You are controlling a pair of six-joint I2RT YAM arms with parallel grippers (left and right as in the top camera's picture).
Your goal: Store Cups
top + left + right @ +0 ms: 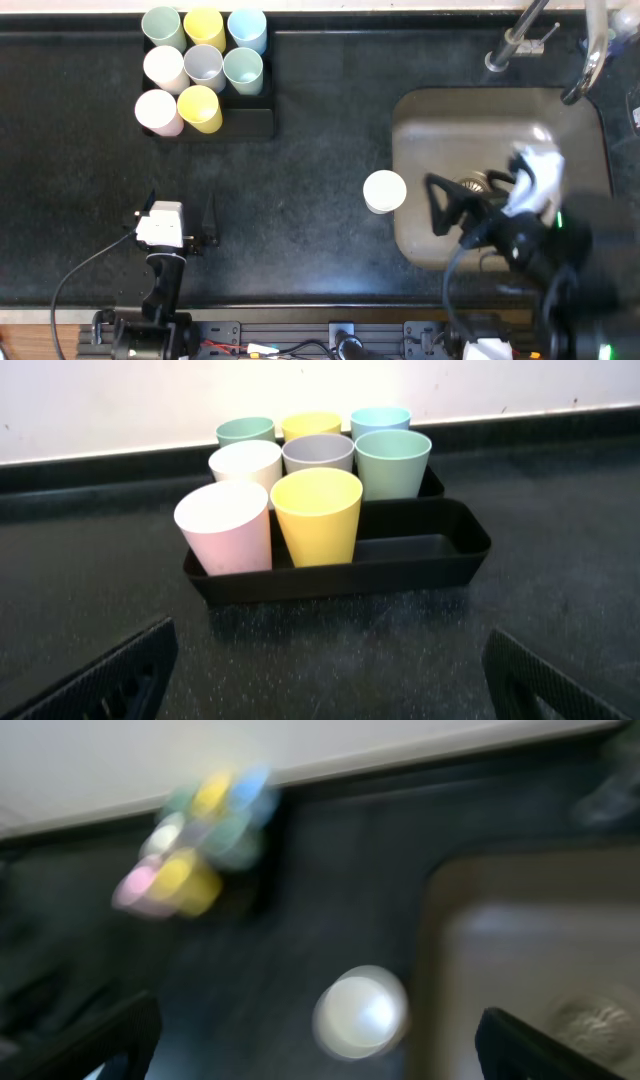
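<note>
Spread wide with nothing between them, the right arm's fingers (90, 1040) hang above the near left part of the sink (500, 125), pointed toward the lone white cup (384, 191). That cup stands on the bench (300, 230) just beside the sink's left rim. In the right wrist view it lies ahead of the fingers and roughly between their lines, apart from both. It seems to stand mouth up, though I cannot be sure. The step in hand looks like the reach for this last loose cup. Next the fingers would need to come down around its wall, close gently, lift it and carry it to the tray (255, 122) at the far left. There eight cups (204, 65) already stand, and one place beside the front yellow cup (199, 108) is free. The left arm's fingers (110, 680), likewise released and holding nothing, face the tray from well apart.
</note>
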